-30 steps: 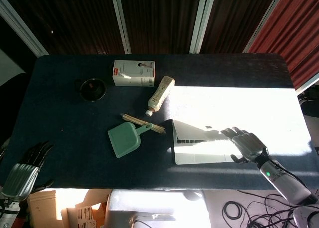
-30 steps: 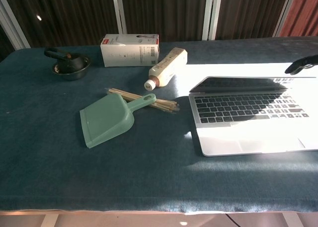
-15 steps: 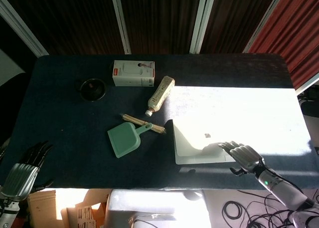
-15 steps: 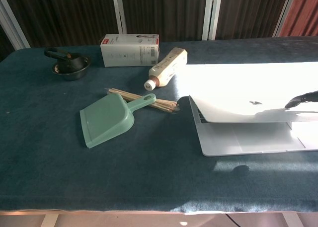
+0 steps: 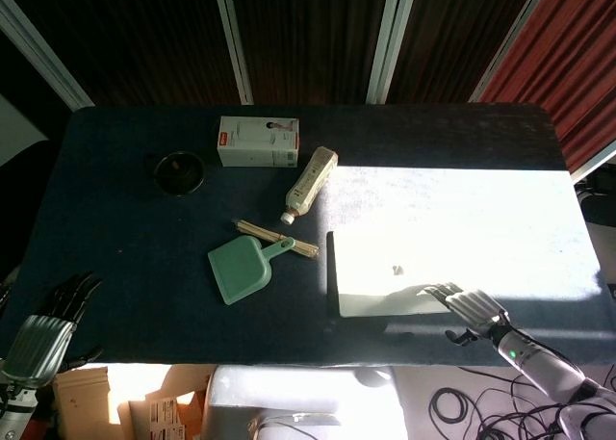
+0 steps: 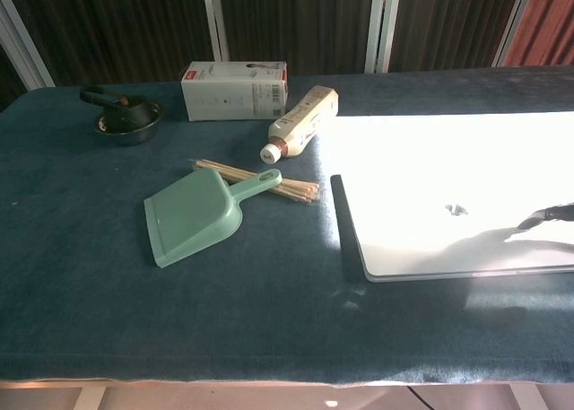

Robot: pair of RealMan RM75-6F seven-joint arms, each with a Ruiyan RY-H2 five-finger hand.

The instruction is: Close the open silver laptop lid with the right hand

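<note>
The silver laptop (image 5: 385, 271) (image 6: 430, 231) lies in bright sunlight at the table's front right with its lid down flat on the base. My right hand (image 5: 472, 307) sits at the laptop's front right corner, fingers stretched out over the lid's edge and holding nothing. In the chest view only a dark fingertip (image 6: 547, 217) of it shows at the right border. My left hand (image 5: 46, 326) hangs off the table's front left corner, fingers loosely apart, empty.
A green dustpan (image 5: 241, 270) (image 6: 195, 214) and a bundle of wooden sticks (image 5: 279, 240) lie left of the laptop. Behind them are a lying bottle (image 5: 309, 182), a white box (image 5: 257, 142) and a dark bowl (image 5: 179, 170).
The laptop lid went from open, through half lowered, to flat on the base. My right hand moved down and toward the front edge with it. The left hand stayed still.
</note>
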